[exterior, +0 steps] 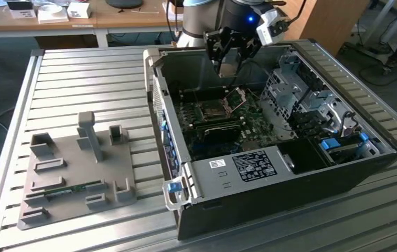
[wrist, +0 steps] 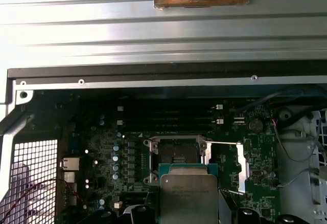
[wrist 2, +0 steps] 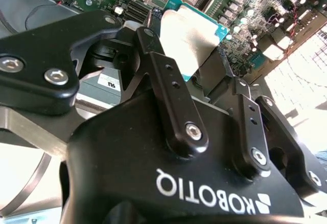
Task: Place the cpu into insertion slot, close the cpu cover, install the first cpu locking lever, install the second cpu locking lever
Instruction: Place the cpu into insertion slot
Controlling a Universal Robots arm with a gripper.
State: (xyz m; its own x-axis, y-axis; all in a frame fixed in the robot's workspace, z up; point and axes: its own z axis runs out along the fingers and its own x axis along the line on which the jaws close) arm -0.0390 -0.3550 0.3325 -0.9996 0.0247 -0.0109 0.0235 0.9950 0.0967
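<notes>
The cpu (wrist: 189, 198), a thin, stiff, light square with a silvery top over a green edge, hangs above the motherboard (wrist: 102, 147), clamped between the fingers (wrist 2: 168, 81) of the gripper (wrist 2: 184, 47). It sits well above the slot (wrist: 178, 155) and off to one side and is not yet seated. You have it by two opposite edges, which looks the right hold. The metal top seems slick, and the socket's contacts are probably delicate, so treat it as a part that wants to go down flat and gently, never pushed. The cover (exterior: 235, 98) stands tilted up on its hinge beside the slot, leaving the dark socket bare. Memory slots (wrist: 168, 116) run just beyond it, with small capacitors (wrist: 116, 155) to one side and loose cables (wrist: 299, 147) to the other. The case (exterior: 268, 184) walls ring the board, and a drive cage (exterior: 303, 92) stands near the arm. The raised cover and the near case wall look like your closest obstructions. On the table (exterior: 79, 79), well apart from the case, sits a grey fixture (exterior: 72, 173) holding a memory stick (exterior: 65, 190).
</notes>
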